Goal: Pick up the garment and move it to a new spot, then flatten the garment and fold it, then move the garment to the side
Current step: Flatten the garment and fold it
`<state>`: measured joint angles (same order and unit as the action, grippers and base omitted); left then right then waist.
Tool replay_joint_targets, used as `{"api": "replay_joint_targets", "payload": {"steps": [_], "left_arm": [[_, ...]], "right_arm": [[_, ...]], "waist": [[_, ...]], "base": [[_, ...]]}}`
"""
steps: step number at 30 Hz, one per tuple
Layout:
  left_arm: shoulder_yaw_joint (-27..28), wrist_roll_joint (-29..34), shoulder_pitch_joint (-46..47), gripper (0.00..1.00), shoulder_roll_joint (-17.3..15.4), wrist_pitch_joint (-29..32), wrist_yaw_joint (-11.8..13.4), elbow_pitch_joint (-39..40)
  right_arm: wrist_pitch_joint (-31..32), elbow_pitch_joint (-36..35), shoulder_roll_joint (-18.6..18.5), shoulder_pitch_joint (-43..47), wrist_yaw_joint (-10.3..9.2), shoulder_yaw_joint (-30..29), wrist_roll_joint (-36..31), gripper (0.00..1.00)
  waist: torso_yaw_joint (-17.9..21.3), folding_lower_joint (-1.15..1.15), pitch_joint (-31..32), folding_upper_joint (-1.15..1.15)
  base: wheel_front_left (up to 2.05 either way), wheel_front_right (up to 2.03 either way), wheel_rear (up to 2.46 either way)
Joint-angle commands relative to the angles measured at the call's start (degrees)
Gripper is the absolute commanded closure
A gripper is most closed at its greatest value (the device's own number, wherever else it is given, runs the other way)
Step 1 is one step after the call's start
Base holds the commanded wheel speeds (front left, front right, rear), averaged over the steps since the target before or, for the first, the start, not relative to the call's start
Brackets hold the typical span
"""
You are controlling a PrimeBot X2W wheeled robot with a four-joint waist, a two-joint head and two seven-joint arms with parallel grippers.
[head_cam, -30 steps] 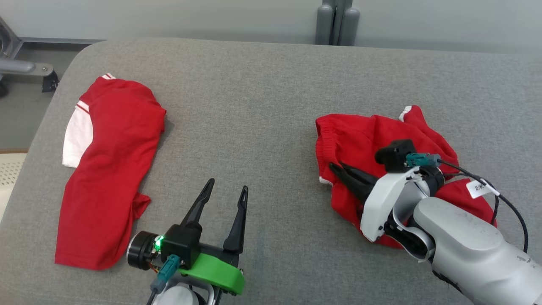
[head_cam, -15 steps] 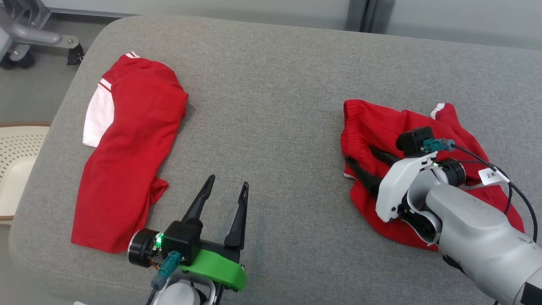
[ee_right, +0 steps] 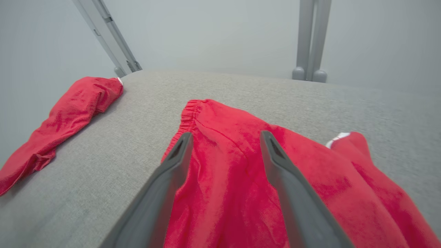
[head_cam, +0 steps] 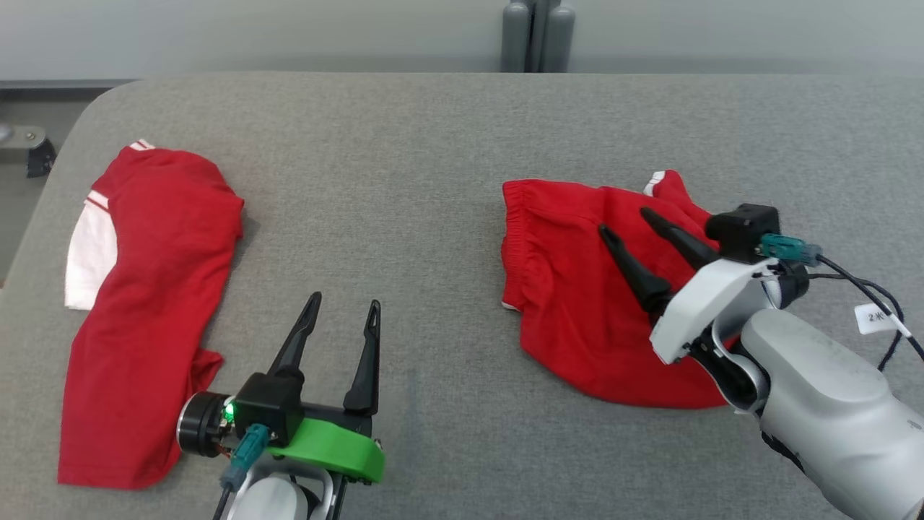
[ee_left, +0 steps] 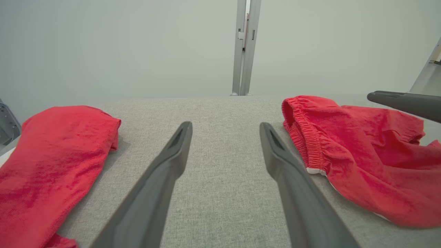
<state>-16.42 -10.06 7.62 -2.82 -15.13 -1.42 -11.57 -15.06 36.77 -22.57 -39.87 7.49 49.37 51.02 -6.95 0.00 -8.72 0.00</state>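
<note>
- Head view, nearest edge: left gripper (head_cam: 345, 300) sits low at near centre-left, fingers spread wide, nothing between them. It points toward the far side over bare grey table (head_cam: 404, 180), apart from both cloths. Judged parked there to leave the other arm room.
- Near left: red shirt (head_cam: 144, 289) with a white sleeve (head_cam: 86, 260) lies long and narrow along the table's left edge, layers doubled over. Judged already folded and set aside, so neither arm works on it.
- Near right: right gripper (head_cam: 624, 221) reaches in from the near-right corner, angled far-left. Its fingers are parted and released, with no fabric pinched. In the right wrist view the gap between them is clear, with cloth beneath. Whether the tips touch the cloth, I cannot tell.
- Under those fingers: red shorts (head_cam: 570, 303), judged the garment being worked. They lie on the right half of the table, well apart from the shirt. The waistband (head_cam: 511, 238) faces left and a white-trimmed hem (head_cam: 655, 182) pokes out at the far right. The surface is rumpled and the near edge curved.
- Judgement: the shorts rest at their work spot, not yet flattened. Parted fingers over the middle suit a fresh grip at an edge or a smoothing stroke.
- Risk: a pinch at mid-cloth would bunch both layers. The waistband corners look the better hold.
- Far: the table's far edge, then a grey post (head_cam: 530, 36) against a pale wall (head_cam: 216, 36).
</note>
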Motion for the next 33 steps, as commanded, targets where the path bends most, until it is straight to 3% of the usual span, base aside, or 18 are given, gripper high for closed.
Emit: {"api": "replay_joint_targets", "payload": {"steps": [1, 8, 15, 25, 33], "left_arm": [[0.7, 0.3, -0.7, 0.0, -0.1, 0.0, -0.1, 0.2], [2.7, 0.8, -2.4, 0.0, -0.1, 0.0, -0.5, 0.6], [2.6, 0.8, -4.2, 0.0, -0.1, 0.0, -1.1, 0.2], [2.1, 1.5, -4.3, 0.0, -0.1, 0.0, -1.8, 0.0], [1.6, 2.1, -3.5, 0.0, -0.1, 0.0, -2.1, -0.5]], "right_arm": [[-0.1, -1.2, -0.5, 3.1, 0.01, -2.6, -2.1, 0.0], [-0.2, -7.1, 1.4, 18.0, 0.01, -21.3, -13.8, 0.0], [-0.2, -8.1, 7.6, 29.3, 0.01, -33.9, -23.6, 0.0], [0.8, -3.0, 14.0, 30.7, 0.01, -43.4, -30.6, 0.0], [3.2, 0.9, 16.8, 28.3, 0.01, -44.8, -28.2, 0.0]], "waist": [[4.0, 0.0, 2.1, 0.0], [8.0, 0.0, 3.9, 0.0], [10.0, 0.0, 5.4, 0.0], [9.7, 0.0, 5.1, 0.0], [7.6, 0.0, 3.3, 0.0]], "base": [[0.0, 0.0, 0.0], [0.0, 0.0, 0.0], [0.0, 0.0, 0.0], [0.0, 0.0, 0.0], [0.0, 0.0, 0.0]]}}
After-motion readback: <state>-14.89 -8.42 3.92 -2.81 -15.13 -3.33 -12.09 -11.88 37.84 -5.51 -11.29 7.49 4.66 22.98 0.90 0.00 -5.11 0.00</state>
